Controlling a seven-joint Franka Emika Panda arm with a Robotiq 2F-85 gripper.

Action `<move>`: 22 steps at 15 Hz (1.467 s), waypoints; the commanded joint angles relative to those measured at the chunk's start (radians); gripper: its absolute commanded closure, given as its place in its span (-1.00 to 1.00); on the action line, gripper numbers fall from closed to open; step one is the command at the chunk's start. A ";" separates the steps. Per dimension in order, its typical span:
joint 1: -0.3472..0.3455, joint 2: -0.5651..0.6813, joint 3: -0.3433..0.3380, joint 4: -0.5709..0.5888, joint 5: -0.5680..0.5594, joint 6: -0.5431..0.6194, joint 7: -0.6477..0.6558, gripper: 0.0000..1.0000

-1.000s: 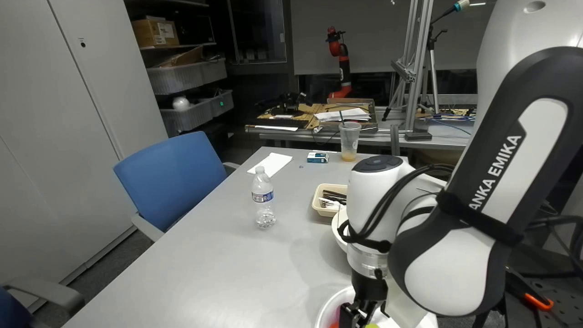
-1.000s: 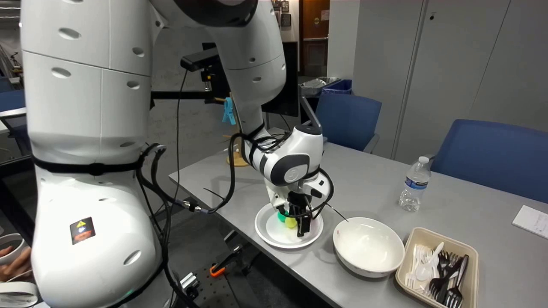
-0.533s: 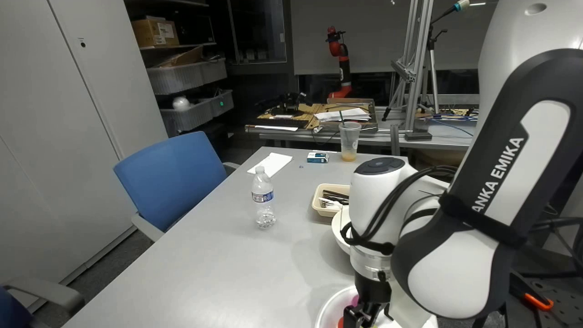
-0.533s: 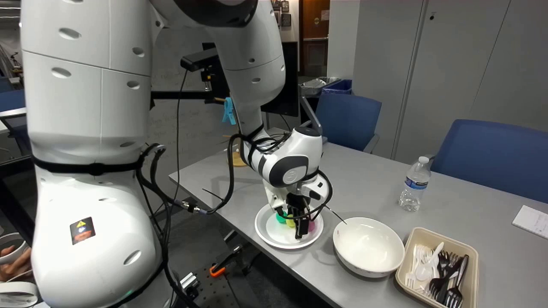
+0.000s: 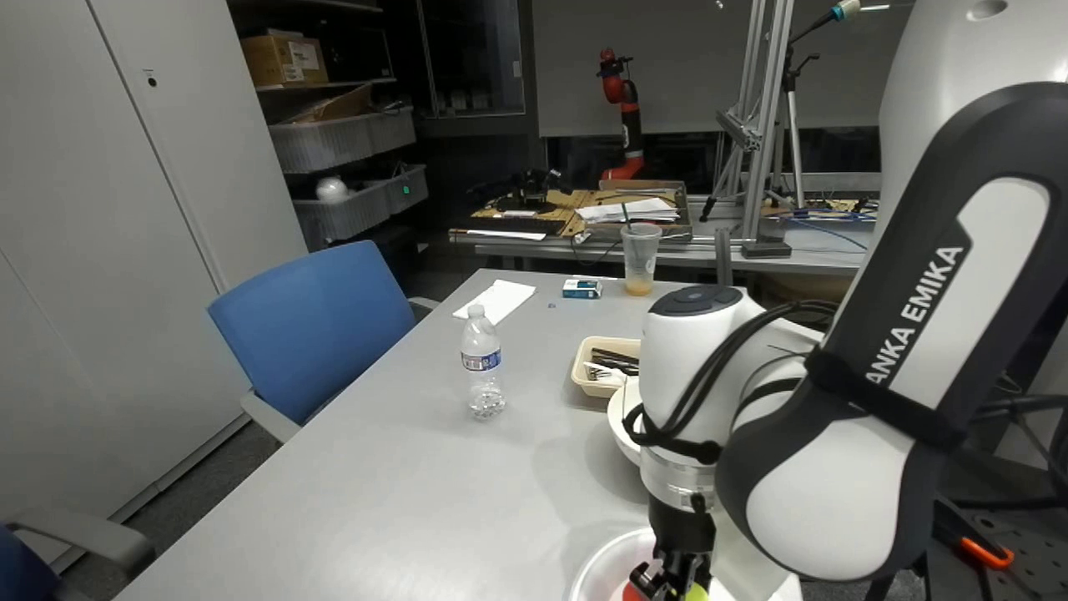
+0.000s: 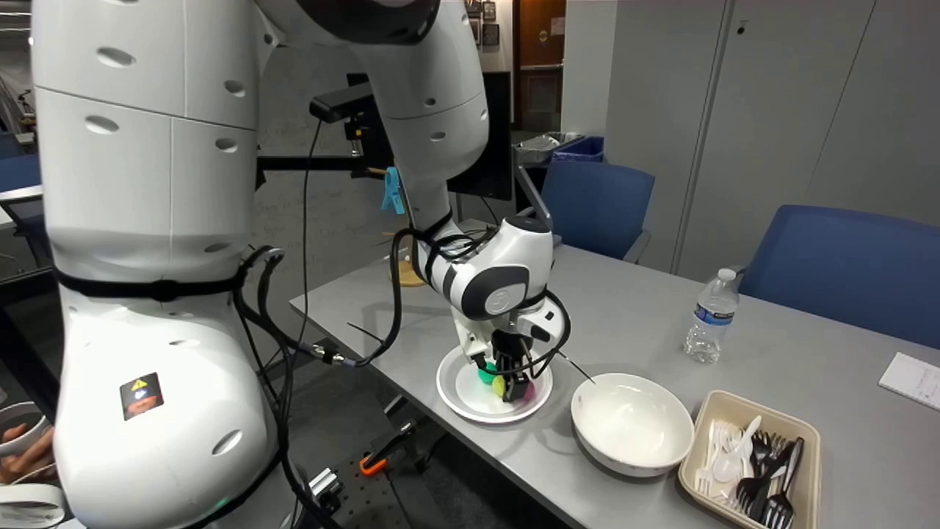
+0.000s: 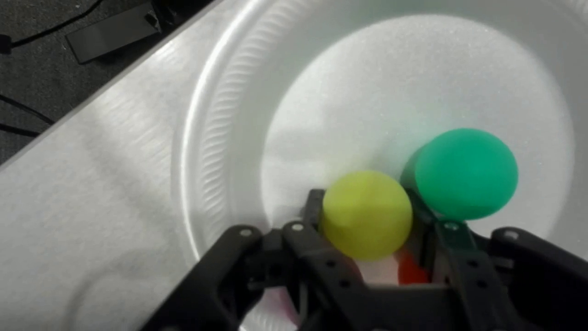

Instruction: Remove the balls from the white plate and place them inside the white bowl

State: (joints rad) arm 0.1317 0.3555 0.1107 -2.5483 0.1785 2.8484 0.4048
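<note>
Green ball [image 7: 466,174]: on the plate [image 7: 395,87], just beside the gripper [image 7: 366,209]
Red ball [image 7: 411,270]: mostly hidden
White bowl [image 6: 633,425]: between plate and cutlery tray [image 6: 767,416]
Gripper: closed around the yellow ball [image 7: 367,216]

Balls [image 7: 466,174] lie on the plate [image 6: 468,404], the bowl [image 6: 633,422] between plate and tray [image 6: 811,470].

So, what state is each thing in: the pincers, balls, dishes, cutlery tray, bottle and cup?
gripper: closed on the yellow ball
yellow ball: gripped; can't tell if lifted
green ball: loose on the white plate
pink ball: on the plate, partly hidden
red ball: mostly hidden behind the gripper
white plate: face up, carrying balls
white bowl: upright, no balls showing
cutlery tray: uncovered, holding cutlery
bottle: standing, capped
cup: upright, straw in it
</note>
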 commanded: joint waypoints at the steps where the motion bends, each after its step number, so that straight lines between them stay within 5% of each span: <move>1: 0.010 -0.021 0.000 -0.012 0.030 -0.025 -0.012 0.67; 7: -0.008 -0.133 0.012 -0.025 0.042 -0.210 -0.032 0.72; 12: -0.004 -0.295 -0.035 -0.020 -0.055 -0.416 0.000 0.72; 16: -0.039 -0.391 -0.056 -0.008 -0.102 -0.475 0.007 0.72; 17: -0.029 -0.331 -0.040 0.004 -0.076 -0.443 0.001 0.72; 18: -0.035 -0.346 -0.042 0.004 -0.077 -0.446 0.001 0.22; 22: -0.032 -0.331 -0.039 0.003 -0.077 -0.445 0.001 0.22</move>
State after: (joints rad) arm 0.1058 0.0248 0.0657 -2.5463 0.1019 2.4048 0.4060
